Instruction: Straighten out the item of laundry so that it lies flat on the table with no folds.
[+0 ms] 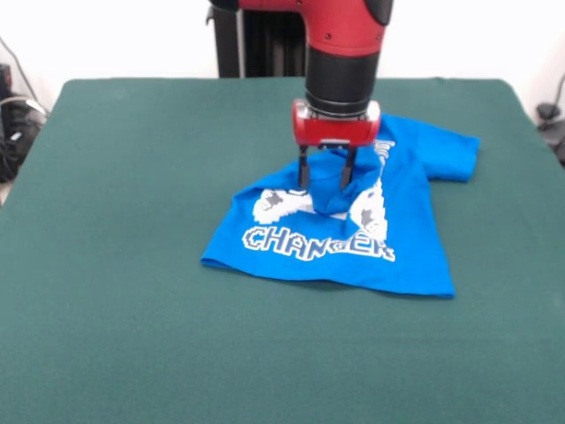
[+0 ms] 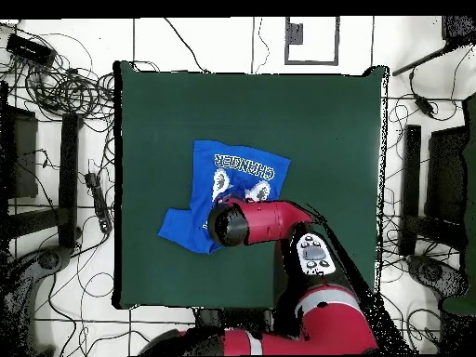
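The bright blue T-shirt [image 1: 406,238] lies right of the middle of the dark green table [image 1: 132,221], rumpled, with the white "CHANGER" lettering facing the near edge and one sleeve out to the far right. My gripper [image 1: 326,181] points straight down over the shirt's middle. Its two fingers [image 1: 303,172] are open, with a bunch of blue cloth between them. The hem side lies flat; the middle lies in a loose bunch. In the overhead view the shirt [image 2: 209,177] shows left of centre on the table [image 2: 325,139], and the arm's wrist [image 2: 228,223] hides the gripper.
The robot's pedestal [image 1: 256,40] stands at the table's far side. Cables and black equipment [image 2: 56,93] lie on the floor around the table. Wide green cloth stretches on all sides of the shirt, most of it to the left in the front view.
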### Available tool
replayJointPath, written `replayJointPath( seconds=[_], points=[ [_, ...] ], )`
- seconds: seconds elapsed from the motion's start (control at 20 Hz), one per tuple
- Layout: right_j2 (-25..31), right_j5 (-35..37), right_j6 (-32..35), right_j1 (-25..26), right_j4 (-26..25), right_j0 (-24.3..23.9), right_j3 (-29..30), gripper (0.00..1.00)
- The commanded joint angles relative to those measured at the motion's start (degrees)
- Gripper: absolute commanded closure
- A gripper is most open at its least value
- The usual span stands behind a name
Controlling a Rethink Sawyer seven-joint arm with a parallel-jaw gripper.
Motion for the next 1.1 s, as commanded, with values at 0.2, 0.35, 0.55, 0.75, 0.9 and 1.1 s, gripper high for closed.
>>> replayJointPath(
  seconds=[0.2, 0.35, 0.55, 0.75, 0.9, 1.1],
  points=[
    [2.5, 2.1, -0.8, 0.8, -5.4, -2.3, 4.5, 0.0],
    [3.0, 2.8, -2.2, 0.5, -6.8, -4.0, 3.9, 0.0],
    [4.3, 5.1, -4.6, 0.1, -8.3, -6.5, 2.0, 0.0],
    [4.9, 7.3, -4.6, -0.2, -8.5, -6.4, -0.1, 0.0],
    [5.9, 8.0, -3.3, 0.2, -7.6, -5.4, -0.9, 0.0],
    [6.3, 8.1, -0.9, 0.4, -6.2, -3.7, -1.4, 0.0]
  ],
)
